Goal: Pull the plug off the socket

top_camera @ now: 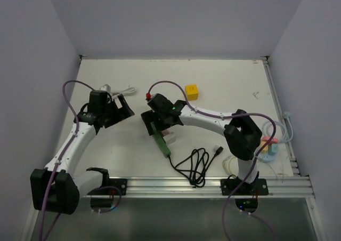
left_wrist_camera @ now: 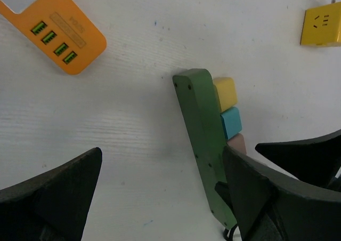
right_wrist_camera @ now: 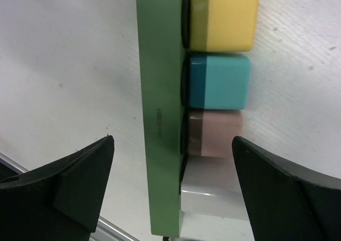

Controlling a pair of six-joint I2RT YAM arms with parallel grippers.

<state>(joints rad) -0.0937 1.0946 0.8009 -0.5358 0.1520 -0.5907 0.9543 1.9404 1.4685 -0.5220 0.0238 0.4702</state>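
A green power strip (top_camera: pixel 161 138) lies on its edge on the white table. In the right wrist view the strip (right_wrist_camera: pixel 160 91) carries a yellow plug (right_wrist_camera: pixel 224 18), a teal plug (right_wrist_camera: pixel 218 81), a pink plug (right_wrist_camera: pixel 213 133) and a white plug (right_wrist_camera: pixel 218 193) in a row. My right gripper (right_wrist_camera: pixel 173 139) is open and straddles the strip and the pink and white plugs, touching neither; it also shows in the top view (top_camera: pixel 154 125). My left gripper (top_camera: pixel 123 110) is open and empty, to the left of the strip (left_wrist_camera: pixel 200 134), with its right finger (left_wrist_camera: pixel 266 198) well above and away from the strip.
An orange USB hub (left_wrist_camera: pixel 53 30) lies beyond the left gripper. A yellow cube adapter (top_camera: pixel 192 91) sits further back. A coiled black cable (top_camera: pixel 194 163) runs from the strip's near end. A white adapter (top_camera: pixel 106 88) is at the back left. An aluminium rail (top_camera: pixel 213 185) edges the front.
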